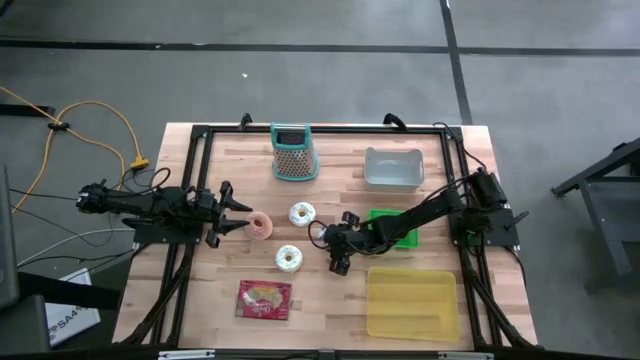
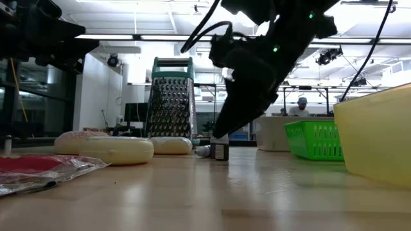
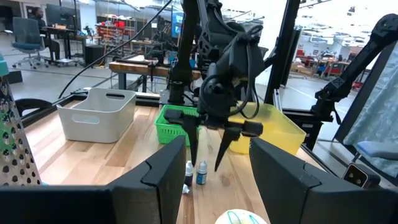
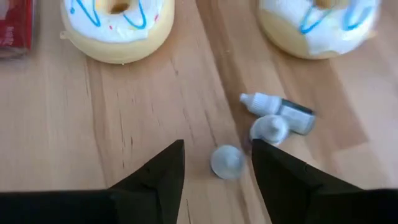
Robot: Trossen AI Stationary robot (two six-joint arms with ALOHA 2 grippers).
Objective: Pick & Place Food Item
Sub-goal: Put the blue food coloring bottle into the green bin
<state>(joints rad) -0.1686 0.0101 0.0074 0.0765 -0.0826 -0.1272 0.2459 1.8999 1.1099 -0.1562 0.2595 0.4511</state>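
Three small dropper bottles stand or lie on the table to the right of two white-iced donuts (image 4: 118, 25) (image 4: 317, 25). One upright bottle (image 4: 227, 162) sits in the gap of my open right gripper (image 4: 217, 149), which slants down over it from the table's right; the fingers do not touch it. A second upright bottle (image 4: 268, 129) and one lying on its side (image 4: 283, 109) are just beyond. My left gripper (image 1: 240, 218) waits open and level at the left, beside a pink donut (image 1: 260, 224).
A red packet (image 1: 264, 298) lies near the front. A metal grater (image 1: 291, 152) and a grey bin (image 1: 393, 168) stand at the back. A green basket (image 1: 400, 222) sits under the right arm, with a yellow tub (image 1: 412, 302) at the front right.
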